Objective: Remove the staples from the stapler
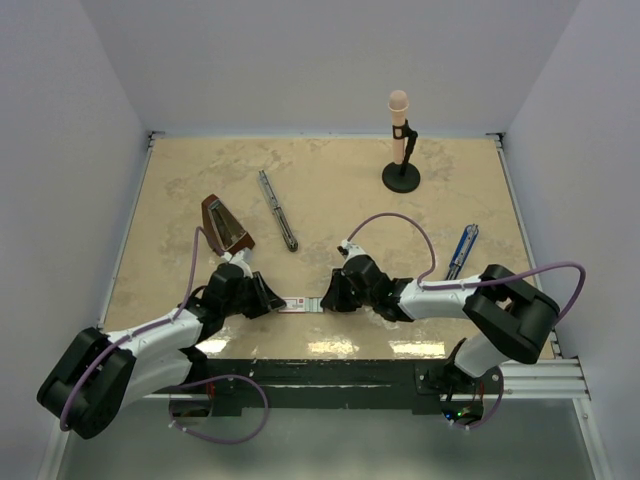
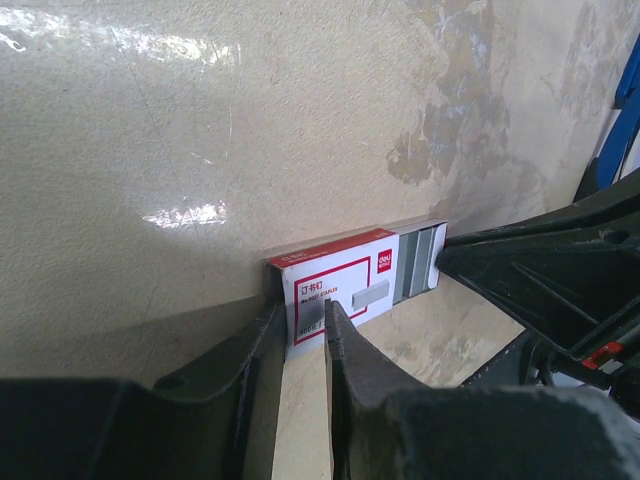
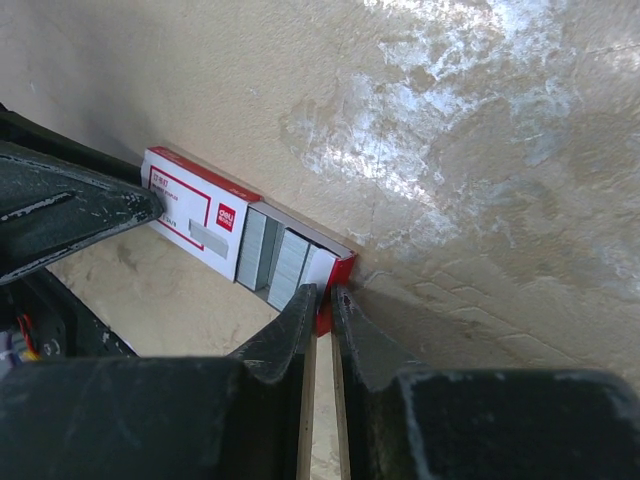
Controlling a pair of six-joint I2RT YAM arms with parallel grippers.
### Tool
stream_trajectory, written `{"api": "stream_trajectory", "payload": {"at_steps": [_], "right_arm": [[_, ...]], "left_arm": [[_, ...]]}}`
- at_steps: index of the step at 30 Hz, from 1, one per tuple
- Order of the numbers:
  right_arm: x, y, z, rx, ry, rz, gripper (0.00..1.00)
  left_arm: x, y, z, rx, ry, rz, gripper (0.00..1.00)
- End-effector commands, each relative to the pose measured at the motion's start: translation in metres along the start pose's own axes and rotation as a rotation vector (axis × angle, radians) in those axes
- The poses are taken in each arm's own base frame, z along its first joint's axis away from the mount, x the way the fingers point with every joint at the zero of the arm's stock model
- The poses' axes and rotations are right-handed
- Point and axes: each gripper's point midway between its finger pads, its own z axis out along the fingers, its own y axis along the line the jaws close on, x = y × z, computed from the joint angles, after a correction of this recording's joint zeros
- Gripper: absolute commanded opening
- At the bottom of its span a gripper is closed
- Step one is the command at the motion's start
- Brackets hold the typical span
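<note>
The slim dark grey stapler point(image 1: 278, 210) lies flat at the middle back of the table, far from both grippers; any staples inside it are hidden. Both grippers are at the front, on a small red-and-white staple box point(image 1: 299, 304). My left gripper point(image 1: 272, 300) is shut on the box's white sleeve end point(image 2: 340, 285). My right gripper point(image 1: 328, 300) is shut on the red end flap of the box's tray point(image 3: 335, 275). The tray is slid partly out, and grey ribbed staple strips point(image 3: 280, 255) lie in it; they also show in the left wrist view point(image 2: 420, 262).
A brown wedge-shaped object point(image 1: 225, 225) stands just behind the left gripper. A narrow blue object point(image 1: 461, 250) lies at the right. A peg on a black round base point(image 1: 401, 150) stands at the back right. Walls close the table on three sides.
</note>
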Motion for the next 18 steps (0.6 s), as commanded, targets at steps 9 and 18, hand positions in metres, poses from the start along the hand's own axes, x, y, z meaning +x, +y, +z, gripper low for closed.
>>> {"api": "stream_trajectory", "payload": {"at_steps": [9, 18], "right_arm": [[0.001, 0.025, 0.011, -0.060, -0.020, 0.036, 0.12], [0.002, 0.029, 0.017, -0.069, -0.030, 0.057, 0.11]], "left_arm": [[0.000, -0.016, 0.002, 0.065, -0.001, -0.014, 0.27], [0.004, -0.017, 0.004, 0.074, 0.010, -0.022, 0.27]]}}
